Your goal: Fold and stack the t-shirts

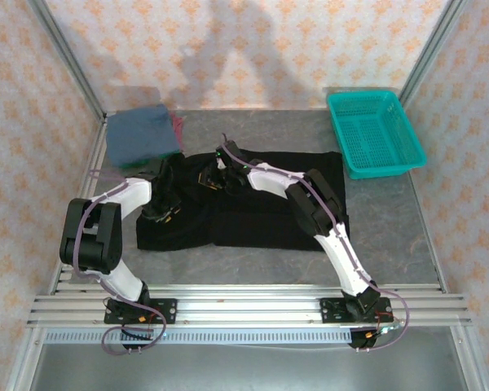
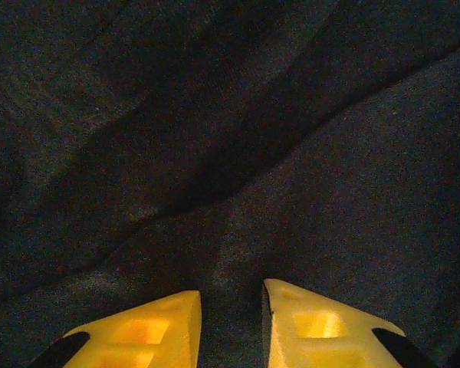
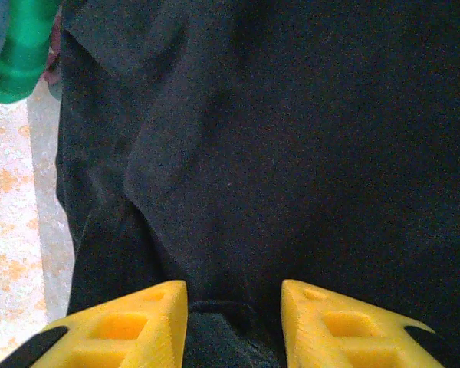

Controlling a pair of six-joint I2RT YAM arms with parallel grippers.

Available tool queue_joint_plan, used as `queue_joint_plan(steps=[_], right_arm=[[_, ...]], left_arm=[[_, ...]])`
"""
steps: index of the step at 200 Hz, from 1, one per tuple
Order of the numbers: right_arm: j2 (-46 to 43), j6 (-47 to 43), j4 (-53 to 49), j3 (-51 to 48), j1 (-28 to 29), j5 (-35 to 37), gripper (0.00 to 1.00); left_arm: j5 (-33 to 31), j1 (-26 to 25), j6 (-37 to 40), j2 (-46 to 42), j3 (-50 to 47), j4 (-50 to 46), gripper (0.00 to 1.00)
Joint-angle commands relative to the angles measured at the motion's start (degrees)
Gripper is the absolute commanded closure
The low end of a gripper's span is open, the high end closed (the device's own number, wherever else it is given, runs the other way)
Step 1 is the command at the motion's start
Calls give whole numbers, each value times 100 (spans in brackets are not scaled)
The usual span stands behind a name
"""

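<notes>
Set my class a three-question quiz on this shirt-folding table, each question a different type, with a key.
1. True or false: the teal basket holds a shirt.
2. Which shirt lies spread across the middle of the table? A black t-shirt, B green, C pinkish-red.
3. Fill in: the folded pile sits in the far ___ corner.
Key: 1 false; 2 A; 3 left.
</notes>
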Motion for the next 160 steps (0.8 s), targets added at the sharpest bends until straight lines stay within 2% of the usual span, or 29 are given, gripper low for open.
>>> queue_joint_plan(steps=[1, 13, 67, 104, 138, 160], right_arm=[[132, -124, -121, 151, 87, 45, 82], [51, -189, -195, 126, 87, 217, 88], [-392, -373, -563, 119, -5, 1337, 99], [-551, -112, -482, -48, -97, 1946, 100], [-421, 144, -555, 14, -149, 2111, 100], [-357, 244, -539, 51, -177, 2039, 95]], left_arm=[[-82, 108, 100, 83, -121, 34, 74], [-90, 152, 115, 77, -138, 5, 74], [-221, 382, 248, 53, -302, -144, 74], [-275, 461, 258, 62, -413, -148, 75], [-326, 498, 281, 65, -436, -181, 75], [-311, 533, 277, 29, -461, -174, 74]])
